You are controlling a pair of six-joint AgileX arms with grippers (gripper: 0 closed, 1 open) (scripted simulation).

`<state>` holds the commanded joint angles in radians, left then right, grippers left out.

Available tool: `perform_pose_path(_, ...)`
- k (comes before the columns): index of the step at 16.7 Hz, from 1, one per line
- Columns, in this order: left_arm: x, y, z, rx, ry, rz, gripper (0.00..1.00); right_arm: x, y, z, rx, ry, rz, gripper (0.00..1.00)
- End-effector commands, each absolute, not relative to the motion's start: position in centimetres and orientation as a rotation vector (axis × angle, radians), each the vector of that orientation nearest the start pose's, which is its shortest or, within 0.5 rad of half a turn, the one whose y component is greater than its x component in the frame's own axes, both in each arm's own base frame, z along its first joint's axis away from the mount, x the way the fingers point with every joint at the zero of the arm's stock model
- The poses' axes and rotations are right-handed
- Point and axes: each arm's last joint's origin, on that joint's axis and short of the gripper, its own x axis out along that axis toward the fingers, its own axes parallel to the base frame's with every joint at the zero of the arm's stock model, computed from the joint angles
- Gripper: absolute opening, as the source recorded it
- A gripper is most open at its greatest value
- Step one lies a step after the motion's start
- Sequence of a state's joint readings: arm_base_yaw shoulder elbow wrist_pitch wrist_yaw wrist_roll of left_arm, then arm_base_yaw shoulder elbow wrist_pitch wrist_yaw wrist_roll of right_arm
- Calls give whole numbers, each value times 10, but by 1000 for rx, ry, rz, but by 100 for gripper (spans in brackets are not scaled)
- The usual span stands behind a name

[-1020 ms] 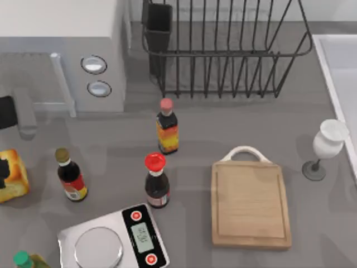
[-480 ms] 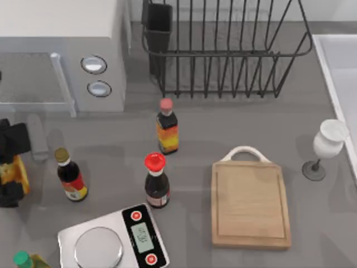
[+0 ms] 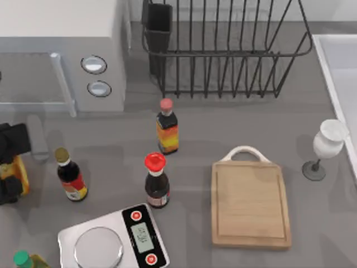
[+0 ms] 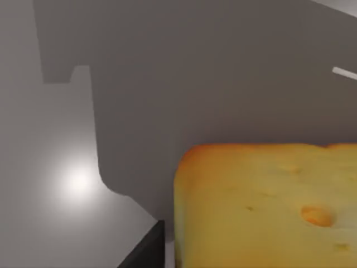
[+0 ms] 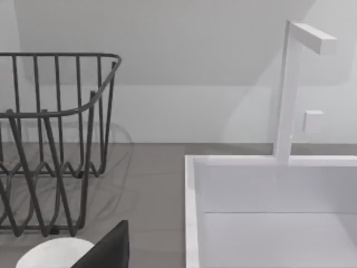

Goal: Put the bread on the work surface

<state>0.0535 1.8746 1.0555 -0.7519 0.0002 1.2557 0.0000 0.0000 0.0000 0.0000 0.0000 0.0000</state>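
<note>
Bread [image 3: 12, 173] at far left edge of table [image 3: 223, 134], golden-yellow w/ orange-brown crust, mostly hidden under black left hand [image 3: 10, 167], clenched on bread front and back. In left wrist view, bread [image 4: 268, 206] seen close: thick squarish slab, rounded corner, porous crumb w/ small dimples and one larger orange pit; matte grey table beneath w/ a soft glare spot.

Work surface [image 3: 250, 204] right of centre: light wood, rectangular, fine grain, recessed groove round rim, white loop handle at far short end. Bare, well apart from bread.

Between them: dark bottle w/ olive cap [image 3: 71, 175] just beside bread; red-capped dark sauce bottle [image 3: 157, 181]; orange-labelled bottle w/ pink cap [image 3: 167, 127] behind it. Silver digital scale [image 3: 113, 240] at near edge, round steel pan, two red buttons, small display. Green-capped bottle [image 3: 23, 259] at near left corner. White boxy microwave [image 3: 61, 53] w/ two round knobs at back left; black wire dish rack [image 3: 223, 47] at back centre; white wine glass [image 3: 326, 146] right of board; white sink [image 3: 341, 78] at right edge.

Right wrist view: rack [image 5: 50, 139], sink basin [image 5: 268, 206], white angular tap [image 5: 295, 84]. Right hand's state: can't tell.
</note>
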Motion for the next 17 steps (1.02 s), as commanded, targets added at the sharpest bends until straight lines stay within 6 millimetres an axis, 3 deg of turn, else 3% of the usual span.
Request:
perform_pose_path(8, 315, 19, 114, 930, 1364, -930, 2, 106, -1, 160, 0, 0, 0, 100)
perform_pose_path(17, 315, 18, 115, 933, 1360, -931, 0, 106, -1, 160, 0, 0, 0, 100)
